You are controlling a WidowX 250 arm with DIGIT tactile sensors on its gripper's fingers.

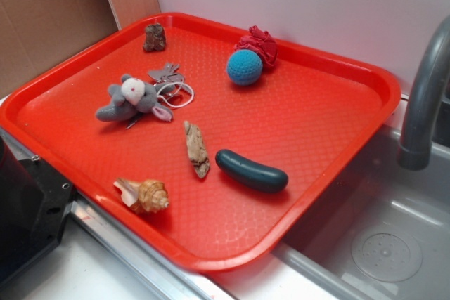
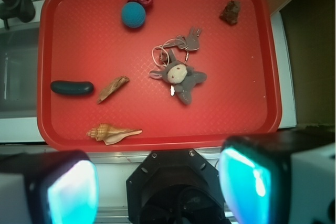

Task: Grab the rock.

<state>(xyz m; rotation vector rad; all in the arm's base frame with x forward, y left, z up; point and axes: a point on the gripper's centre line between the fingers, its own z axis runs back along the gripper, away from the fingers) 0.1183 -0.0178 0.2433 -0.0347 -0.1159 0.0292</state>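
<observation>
Exterior view: a red tray (image 1: 337, 173) rests beside a sink with a grey tap (image 1: 425, 103) at the right edge. The rock (image 1: 154, 36) sits alone near the tray's upper-left corner, apart from everything else. Lower down lie a grey plush toy (image 1: 130, 100), a blue ball (image 1: 244, 67) touching a red cloth lump (image 1: 259, 45), a flat piece of wood (image 1: 196, 149), a dark green pickle-shaped toy (image 1: 251, 170) and a seashell (image 1: 144, 194). No arm shows here.

Wrist view: looking down on the tray, the rock (image 2: 230, 12) is in the upper right of the frame. The hand (image 2: 157, 184) fills the bottom edge, its two pads spread wide with nothing between them, off the tray's near rim. The reach seems not yet begun; next it likely needs to travel across to the far corner, centre over the rock and descend.
</observation>
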